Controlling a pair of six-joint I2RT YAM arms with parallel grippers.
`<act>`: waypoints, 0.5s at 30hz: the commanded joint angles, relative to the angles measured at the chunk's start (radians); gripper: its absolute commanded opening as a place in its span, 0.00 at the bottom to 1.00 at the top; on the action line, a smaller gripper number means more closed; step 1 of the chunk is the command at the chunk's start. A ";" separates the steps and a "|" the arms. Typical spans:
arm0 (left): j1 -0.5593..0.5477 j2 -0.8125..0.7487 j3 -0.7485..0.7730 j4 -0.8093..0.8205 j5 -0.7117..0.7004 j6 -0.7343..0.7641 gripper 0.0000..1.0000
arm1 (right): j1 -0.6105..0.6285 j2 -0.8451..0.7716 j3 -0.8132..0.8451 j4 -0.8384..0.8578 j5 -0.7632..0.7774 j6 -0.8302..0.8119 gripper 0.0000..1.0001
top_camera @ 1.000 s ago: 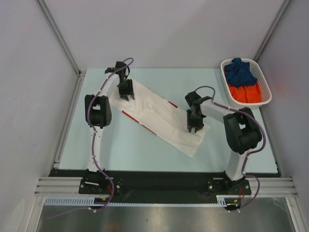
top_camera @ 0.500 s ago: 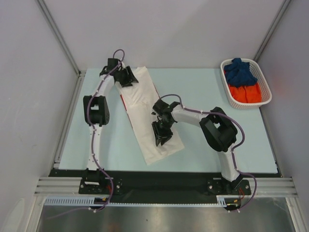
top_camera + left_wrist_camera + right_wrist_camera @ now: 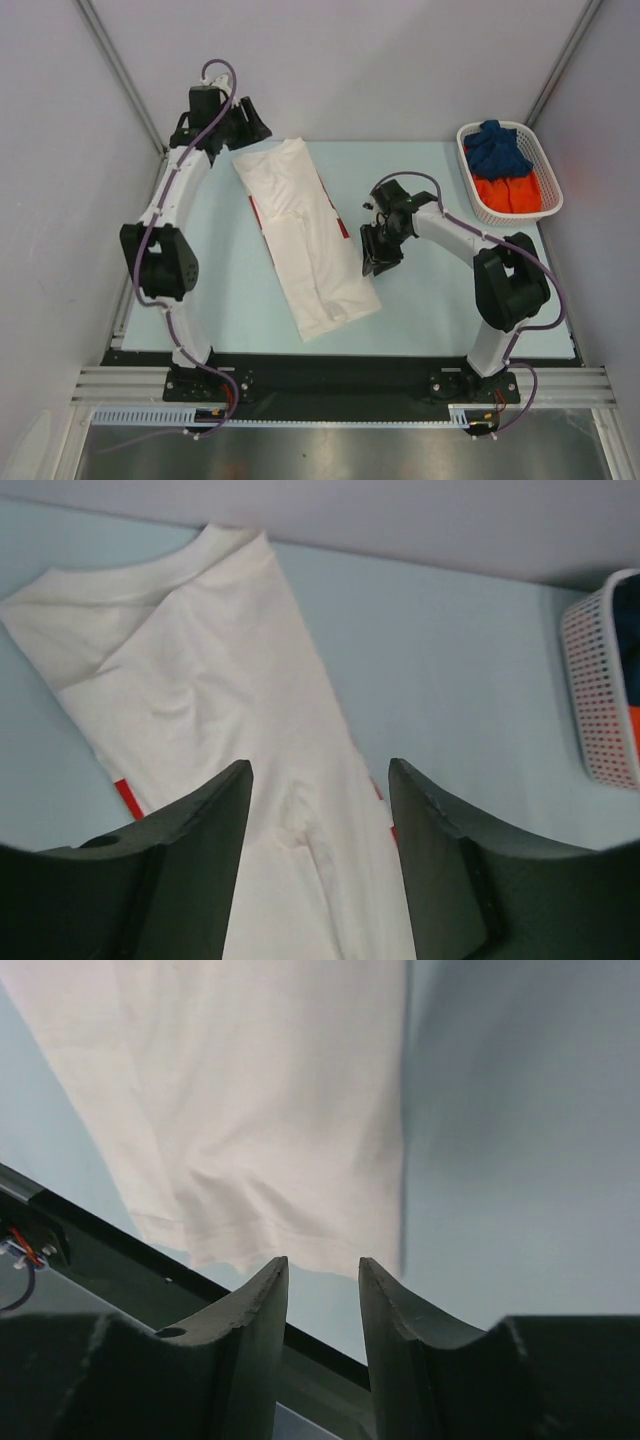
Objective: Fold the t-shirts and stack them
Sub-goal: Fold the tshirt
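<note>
A white t-shirt (image 3: 305, 235) lies folded lengthwise as a long strip on the table, collar at the far left, hem near the front, with red print showing at its edges. It also shows in the left wrist view (image 3: 230, 690) and the right wrist view (image 3: 250, 1100). My left gripper (image 3: 250, 122) is open and empty, raised above the collar end. My right gripper (image 3: 378, 258) is open and empty, just right of the strip's middle. A dark blue t-shirt (image 3: 497, 147) and an orange t-shirt (image 3: 508, 193) lie in the basket.
A white plastic lattice basket (image 3: 544, 178) stands at the far right of the table; it also shows in the left wrist view (image 3: 600, 695). The black front rail (image 3: 330, 365) runs along the near edge. Grey walls enclose the table on three sides.
Both grippers have let go of the white shirt. The left arm lifted back to the far left corner. The right gripper moved right off the cloth. The shirt stays as a folded strip.
</note>
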 commanded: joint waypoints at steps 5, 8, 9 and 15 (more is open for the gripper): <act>-0.190 -0.291 -0.401 -0.011 0.032 0.000 0.59 | -0.007 0.003 -0.078 0.045 -0.007 -0.042 0.44; -0.267 -0.410 -0.590 -0.002 0.025 -0.023 0.59 | -0.007 0.018 -0.103 0.065 0.000 -0.019 0.48; -0.284 -0.434 -0.634 0.004 0.031 -0.043 0.58 | -0.007 0.017 -0.116 0.076 -0.001 -0.013 0.48; -0.299 -0.576 -0.863 -0.048 0.022 -0.036 0.52 | 0.008 0.012 -0.169 0.081 0.063 0.011 0.48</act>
